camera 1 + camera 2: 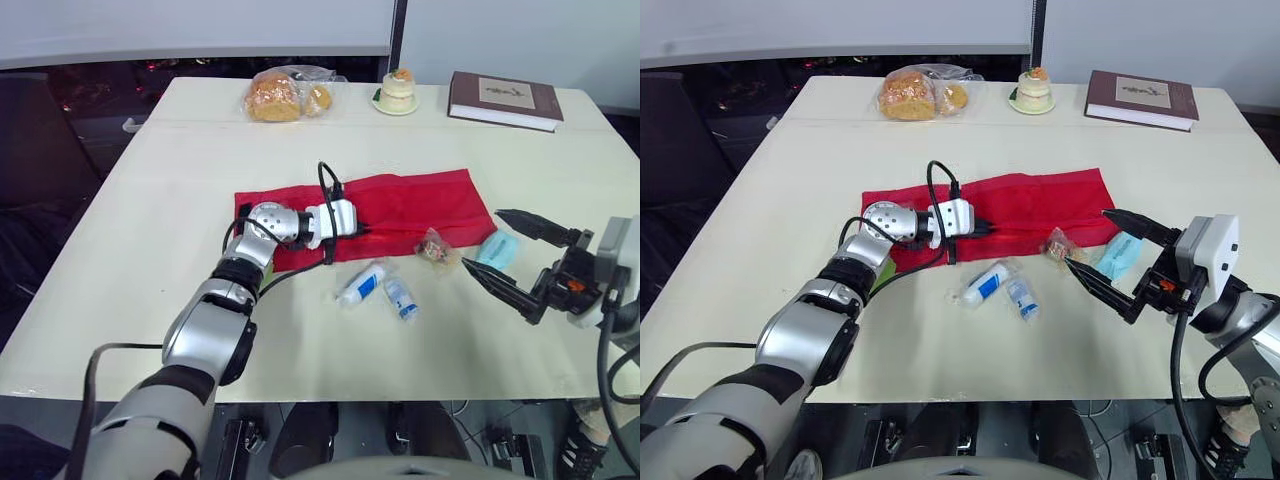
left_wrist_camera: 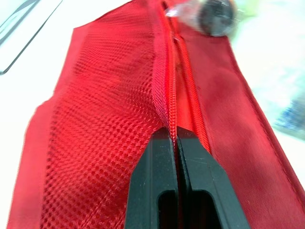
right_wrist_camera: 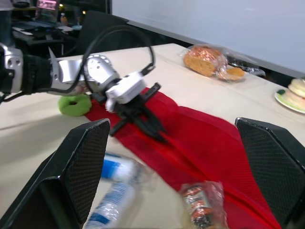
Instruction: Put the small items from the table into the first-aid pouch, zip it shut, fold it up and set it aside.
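Pinching pouch (image 1: pixel 410 205) zip (image 2: pixel 172 71), left gripper (image 2: pixel 174 132), slider hidden; right gripper (image 1: pixel 481 237) spread

The pouch (image 1: pixel 420 205) is matt red cloth, its mesh panel (image 2: pixel 105 119) open-woven and rough beside a smoother woven strip, and the bench (image 1: pixel 180 200) under it is pale, smooth and matt. The left gripper (image 2: pixel 172 136) is smooth black plastic with a dull sheen; the right gripper (image 1: pixel 482 237) has finely gridded pads (image 3: pixel 90 157). The tube (image 1: pixel 362 284) and small bottle (image 1: pixel 401 298) are glossy plastic, the snack (image 1: pixel 437 247) wrapped in clear crinkled film.
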`<state>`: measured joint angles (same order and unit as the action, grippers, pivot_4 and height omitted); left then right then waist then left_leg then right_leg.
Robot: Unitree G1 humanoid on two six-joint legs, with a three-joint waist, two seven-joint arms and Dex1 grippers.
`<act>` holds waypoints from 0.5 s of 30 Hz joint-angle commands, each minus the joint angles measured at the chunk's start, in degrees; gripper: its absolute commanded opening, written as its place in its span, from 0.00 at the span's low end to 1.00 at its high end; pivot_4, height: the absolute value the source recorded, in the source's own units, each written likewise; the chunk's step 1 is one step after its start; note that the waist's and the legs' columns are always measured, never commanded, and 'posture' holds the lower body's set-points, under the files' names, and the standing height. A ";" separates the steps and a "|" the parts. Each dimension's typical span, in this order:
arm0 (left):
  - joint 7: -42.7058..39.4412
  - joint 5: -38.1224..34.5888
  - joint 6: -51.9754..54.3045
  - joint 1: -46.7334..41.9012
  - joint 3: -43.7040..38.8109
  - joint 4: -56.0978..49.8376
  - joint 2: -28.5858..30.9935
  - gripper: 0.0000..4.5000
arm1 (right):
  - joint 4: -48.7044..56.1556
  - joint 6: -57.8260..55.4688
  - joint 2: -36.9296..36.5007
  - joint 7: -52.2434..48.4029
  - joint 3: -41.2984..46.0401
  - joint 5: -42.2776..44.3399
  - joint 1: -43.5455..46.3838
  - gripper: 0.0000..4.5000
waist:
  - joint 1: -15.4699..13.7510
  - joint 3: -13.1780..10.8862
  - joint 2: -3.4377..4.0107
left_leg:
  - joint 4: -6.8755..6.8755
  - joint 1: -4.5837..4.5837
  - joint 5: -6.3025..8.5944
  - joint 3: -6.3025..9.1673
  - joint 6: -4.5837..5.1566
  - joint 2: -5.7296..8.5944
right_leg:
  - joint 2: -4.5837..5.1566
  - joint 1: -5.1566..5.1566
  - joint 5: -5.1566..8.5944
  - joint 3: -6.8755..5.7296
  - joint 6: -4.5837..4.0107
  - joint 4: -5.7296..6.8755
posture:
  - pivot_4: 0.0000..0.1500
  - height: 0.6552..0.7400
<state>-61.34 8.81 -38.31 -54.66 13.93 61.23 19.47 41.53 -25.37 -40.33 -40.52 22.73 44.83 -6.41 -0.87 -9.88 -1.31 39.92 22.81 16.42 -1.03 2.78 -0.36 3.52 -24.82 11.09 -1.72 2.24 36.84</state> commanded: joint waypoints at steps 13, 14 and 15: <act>-9.06 -3.62 -13.43 1.07 -0.50 0.69 1.90 0.01 | 2.32 0.39 -1.00 1.05 2.78 2.13 -1.25 1.00 | 0.01 0.00 0.00 | 0.04 0.01 0.01 0.00 0.01 -0.01 | 0.00 0.01 -0.01 0.00 0.01 0.00 | 1.00 0.87; -9.26 -3.60 -13.54 0.79 -0.68 1.36 2.40 0.01 | 2.27 0.23 -1.34 0.79 2.74 2.21 -1.23 1.00 | 0.01 0.00 0.00 | 0.05 0.01 0.01 0.00 0.01 -0.01 | 0.00 0.02 -0.01 -0.01 0.01 0.00 | 1.00 0.87; -9.39 -3.57 -13.62 0.58 -0.81 1.87 2.75 0.01 | 2.24 0.12 -1.58 0.60 2.70 2.26 -1.22 1.00 | 0.02 0.00 0.00 | 0.06 0.00 0.01 0.00 0.02 -0.01 | 0.00 0.03 -0.01 -0.01 0.01 0.00 | 1.00 0.87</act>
<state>-70.03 6.47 -50.68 -53.52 13.96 62.34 21.17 42.05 -25.63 -40.86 -39.62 23.52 45.94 -7.81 -0.85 -9.88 -1.31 39.98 22.82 16.43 -1.03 2.80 -0.37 3.52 -24.79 11.08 -1.72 2.26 36.84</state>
